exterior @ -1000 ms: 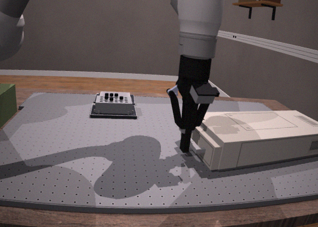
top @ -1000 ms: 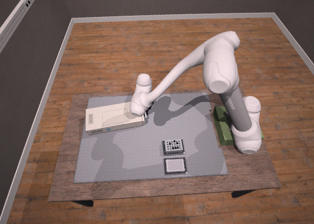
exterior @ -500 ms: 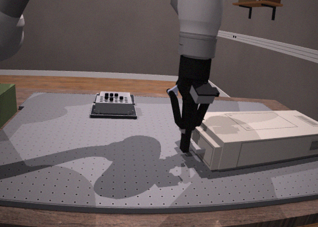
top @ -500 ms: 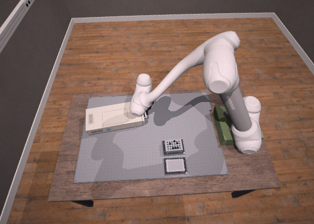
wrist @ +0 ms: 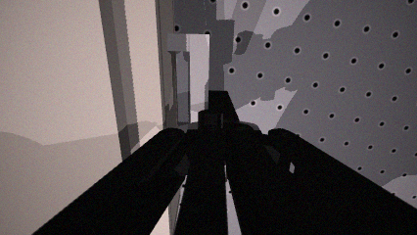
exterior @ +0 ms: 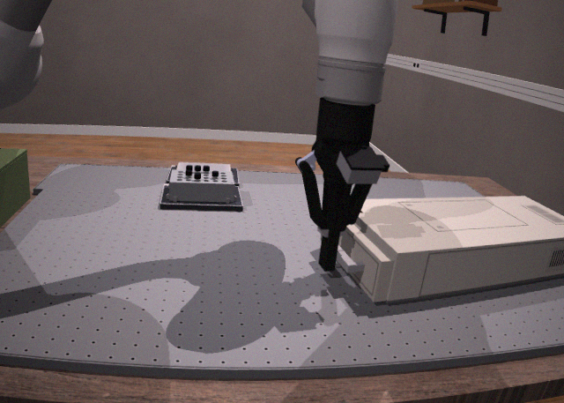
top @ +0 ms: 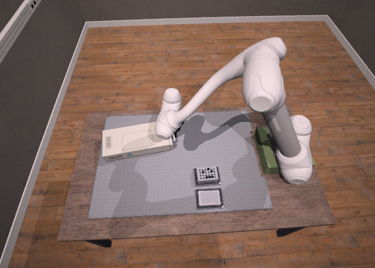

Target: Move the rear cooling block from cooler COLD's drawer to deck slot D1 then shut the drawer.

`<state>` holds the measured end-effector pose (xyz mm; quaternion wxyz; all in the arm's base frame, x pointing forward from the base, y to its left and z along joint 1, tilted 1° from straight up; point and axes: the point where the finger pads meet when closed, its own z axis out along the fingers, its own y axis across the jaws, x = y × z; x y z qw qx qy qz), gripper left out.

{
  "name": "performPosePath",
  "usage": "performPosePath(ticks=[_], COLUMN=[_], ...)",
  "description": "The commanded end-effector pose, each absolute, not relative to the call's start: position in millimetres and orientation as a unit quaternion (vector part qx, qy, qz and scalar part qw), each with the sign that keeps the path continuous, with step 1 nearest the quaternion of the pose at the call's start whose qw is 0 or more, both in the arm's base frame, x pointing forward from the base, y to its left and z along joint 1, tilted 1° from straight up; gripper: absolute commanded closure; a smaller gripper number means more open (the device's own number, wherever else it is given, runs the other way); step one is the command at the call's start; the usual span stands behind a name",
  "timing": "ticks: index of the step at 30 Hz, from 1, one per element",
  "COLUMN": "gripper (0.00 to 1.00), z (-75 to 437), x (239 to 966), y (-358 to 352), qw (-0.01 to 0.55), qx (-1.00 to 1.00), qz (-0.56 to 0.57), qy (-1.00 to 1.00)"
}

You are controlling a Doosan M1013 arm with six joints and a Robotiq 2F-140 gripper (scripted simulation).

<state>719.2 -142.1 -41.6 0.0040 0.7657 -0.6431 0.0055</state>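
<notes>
Gripper (exterior: 329,257) pinched fully shut, empty, pressed at COLD (exterior: 455,248) drawer front (exterior: 364,264).
Near to far: drawer looks nearly shut, near deck's (exterior: 137,262) right edge; cooling block (exterior: 202,180) sits toward far-left corner. Block likely rigid, heavy-ish; loose tubes spill if tilted; grip its flat sides.

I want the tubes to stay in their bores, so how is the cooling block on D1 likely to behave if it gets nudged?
The cooling block looks squat and broad, so tipping seems unlikely. The slot's dark frame probably resists sliding. Its tubes protrude above the top, so a jolt might unseat them.
</notes>
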Motion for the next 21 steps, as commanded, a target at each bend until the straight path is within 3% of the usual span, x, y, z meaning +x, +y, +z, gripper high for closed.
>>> performPosePath(ticks=[1, 21], gripper=[0.9, 0.9], z=[-40.7, -40.8], x=[719.7, 713.3], y=[-142.1, -143.2], qw=[0.004, 0.004], qx=[0.766, 0.766], qz=[0.006, 0.006], qy=[-0.643, -0.643])
